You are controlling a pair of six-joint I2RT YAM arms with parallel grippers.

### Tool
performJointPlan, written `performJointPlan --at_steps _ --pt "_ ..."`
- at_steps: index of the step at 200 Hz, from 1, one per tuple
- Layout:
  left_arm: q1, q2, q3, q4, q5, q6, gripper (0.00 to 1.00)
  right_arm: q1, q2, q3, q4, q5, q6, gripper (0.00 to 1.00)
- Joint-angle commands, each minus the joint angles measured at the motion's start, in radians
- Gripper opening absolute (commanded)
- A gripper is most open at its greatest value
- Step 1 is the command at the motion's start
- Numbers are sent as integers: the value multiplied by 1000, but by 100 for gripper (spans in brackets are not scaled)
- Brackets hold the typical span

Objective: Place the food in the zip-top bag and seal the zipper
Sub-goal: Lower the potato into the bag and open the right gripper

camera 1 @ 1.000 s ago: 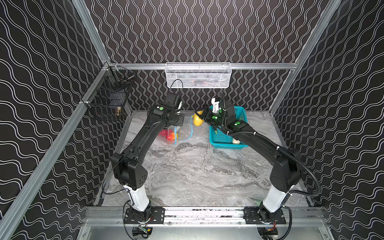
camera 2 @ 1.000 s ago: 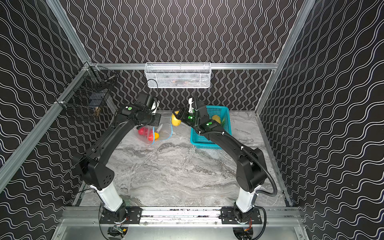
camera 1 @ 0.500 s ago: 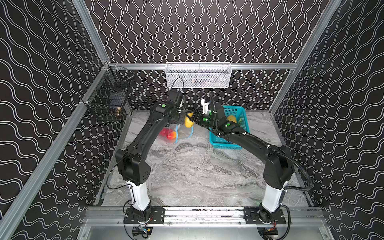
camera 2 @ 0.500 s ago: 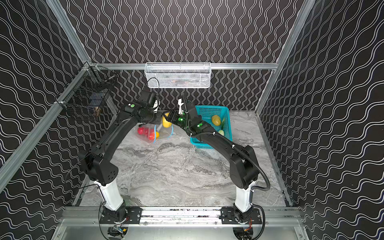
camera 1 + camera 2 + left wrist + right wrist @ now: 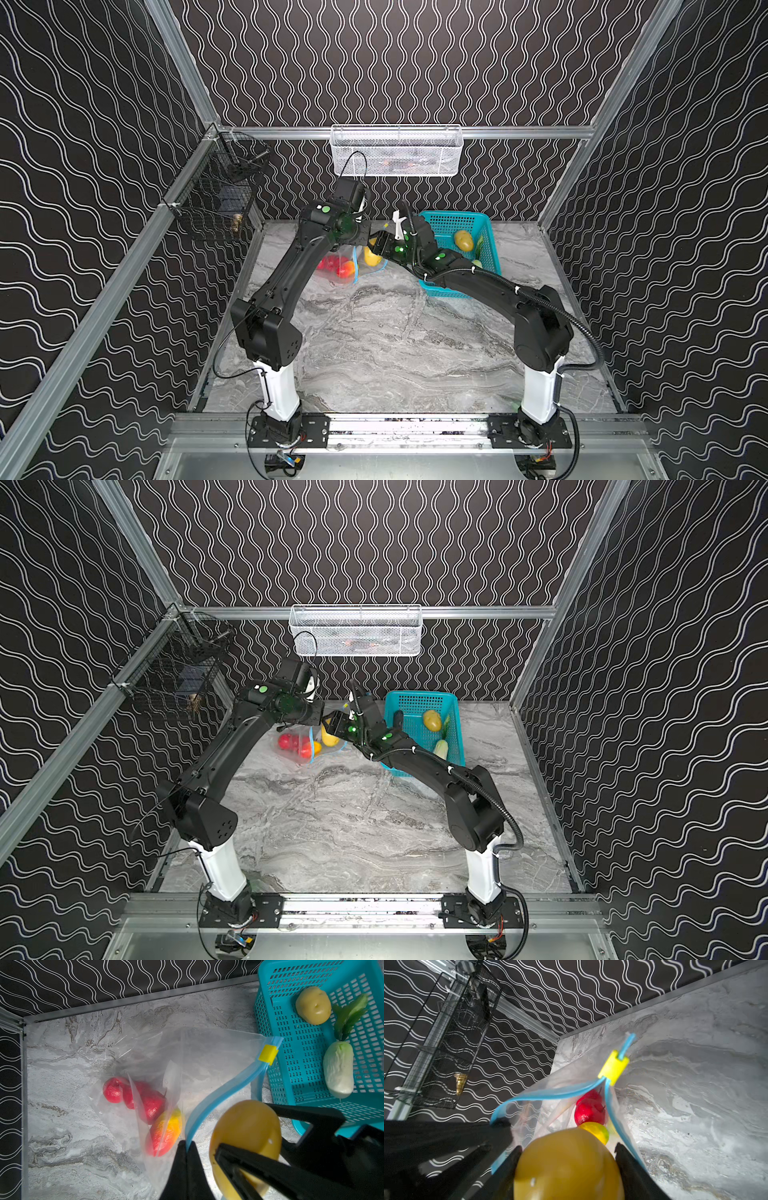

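Potato point(image 5: 566, 1165), smooth and rounded, sits clamped between the right jaws, which grip it across its widest part; it looks hard and probably light, so the risk is rolling out of the grip rather than crushing. Just ahead of those jaws gapes the mouth of the zip-top bag point(image 5: 145, 1053), whose film looks thin, limp and slippery. The left jaws are pressed together on the zipper point(image 5: 218, 1093), pinching one lip of that blue strip and lifting it; the strip seems the stiffest part and the sensible place to hold. At the strip's far end from the left jaws is the yellow slider point(image 5: 613, 1068). Deeper in the bag, beyond both jaws, lie red tomatoes point(image 5: 145, 1099) and an orange-yellow piece point(image 5: 166, 1134). A second potato point(image 5: 313, 1004) and a green-topped radish point(image 5: 351, 1014) wait in the teal basket point(image 5: 301, 1059) behind the right jaws.
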Motion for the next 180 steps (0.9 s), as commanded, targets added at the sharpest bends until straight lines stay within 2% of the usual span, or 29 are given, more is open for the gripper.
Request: performJointPlan --at_steps 1,67,129,155,180 --pt "0 -11 8 0 -3 -7 0 16 13 24 4 29 -21 48" --pt "-1 -32 -11 9 13 -10 0 21 89 108 -53 37 -1 48" --pt "-1 -64 -43 22 -13 -11 0 17 144 222 -93 39 -9 78" --pt "-1 -67 -45 24 -9 -11 0 17 143 233 -100 42 -12 86" --pt "-1 -60 -39 20 -7 -10 0 17 119 204 -81 27 -11 88"
